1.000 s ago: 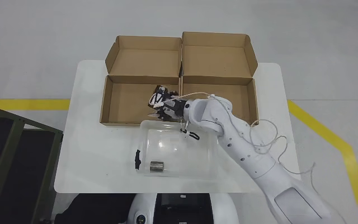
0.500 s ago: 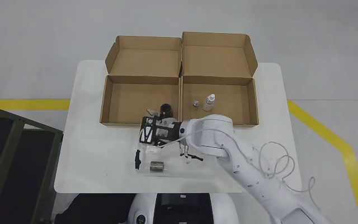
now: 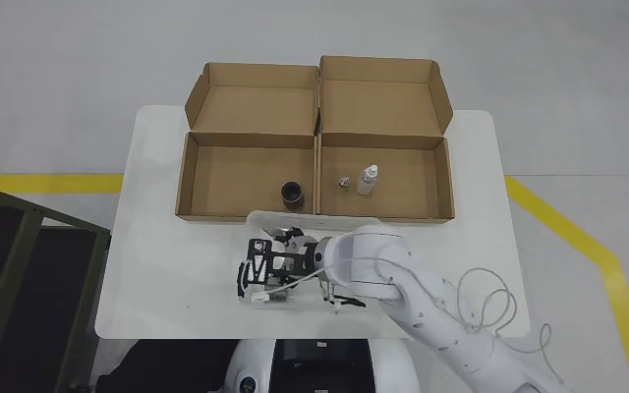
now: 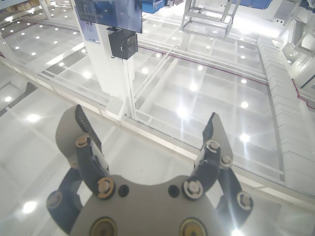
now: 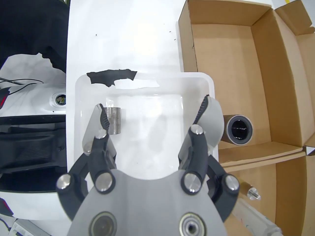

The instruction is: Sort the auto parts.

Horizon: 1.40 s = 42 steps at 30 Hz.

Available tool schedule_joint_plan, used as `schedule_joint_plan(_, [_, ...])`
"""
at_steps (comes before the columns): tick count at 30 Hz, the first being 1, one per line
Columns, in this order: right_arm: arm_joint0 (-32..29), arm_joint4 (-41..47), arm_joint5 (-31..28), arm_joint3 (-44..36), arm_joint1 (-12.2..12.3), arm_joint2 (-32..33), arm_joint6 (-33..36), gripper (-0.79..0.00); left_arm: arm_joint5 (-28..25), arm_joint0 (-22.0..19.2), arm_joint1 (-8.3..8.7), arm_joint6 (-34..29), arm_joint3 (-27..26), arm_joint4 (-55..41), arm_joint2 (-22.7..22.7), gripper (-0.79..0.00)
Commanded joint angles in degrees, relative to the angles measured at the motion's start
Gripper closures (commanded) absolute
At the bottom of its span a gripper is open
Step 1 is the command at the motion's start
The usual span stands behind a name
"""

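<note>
Right tool [image 5: 153, 101], jaws spread, hovers over the clear bin [image 5: 211, 84] at the near edge of the desk [image 3: 167, 255]; descending thus, it could strike the steel cylinder [image 5: 114, 121] inside and roll it away.

Plain white on the table [image 3: 167, 196]; unprinted brown cardboard on the two boxes [image 3: 226, 182]. Milky, see-through white for the bin [image 5: 177, 81], torn black patch [image 5: 110, 76] at its rim. Dull silver on the short cylinder [image 5: 114, 121]; silver with dark core on the sleeve [image 5: 237, 130]. Pale grey and black on the right gripper [image 5: 153, 103]. Yellow stripe [image 3: 59, 183] across grey floor [image 3: 98, 59].
</note>
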Motion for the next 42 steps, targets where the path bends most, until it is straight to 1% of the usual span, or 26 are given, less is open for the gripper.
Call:
schedule_joint_plan(1, [-0.31, 0.35, -0.25, 0.76, 0.15, -0.04, 0.85, -0.622, 0.0, 0.0, 0.0, 0.0, 0.0, 0.0, 0.0, -0.785])
schedule_joint_plan(6, [-0.44, 2.07, -0.91, 2.74, 0.31, -0.62, 2.03, -0.631, 0.0, 0.0, 0.0, 0.0, 0.0, 0.0, 0.0, -0.785])
schedule_joint_plan(13, [0.52, 4.25, -1.3, 6.06, 0.24, -1.74, 2.64, -0.622, 0.0, 0.0, 0.0, 0.0, 0.0, 0.0, 0.0, -0.785])
schedule_joint_plan(26, [4.05, 8.7, -2.86, 12.32, -0.28, -4.62, 4.62, -0.631, 0.0, 0.0, 0.0, 0.0, 0.0, 0.0, 0.0, -0.785])
schedule_joint_plan(28, [4.52, 9.28, -2.95, 13.16, -0.38, -5.07, 4.8, -0.646, 0.0, 0.0, 0.0, 0.0, 0.0, 0.0, 0.0, -0.785])
schedule_joint_plan(36, [5.76, 9.48, -2.47, 15.77, -0.68, -6.74, 4.4, -0.64, 0.0, 0.0, 0.0, 0.0, 0.0, 0.0, 0.0, -0.785])
schedule_joint_plan(42, [6.1, 7.89, -1.41, 16.34, -0.71, -7.52, 4.18, -0.628, 0.0, 0.0, 0.0, 0.0, 0.0, 0.0, 0.0, -0.785])
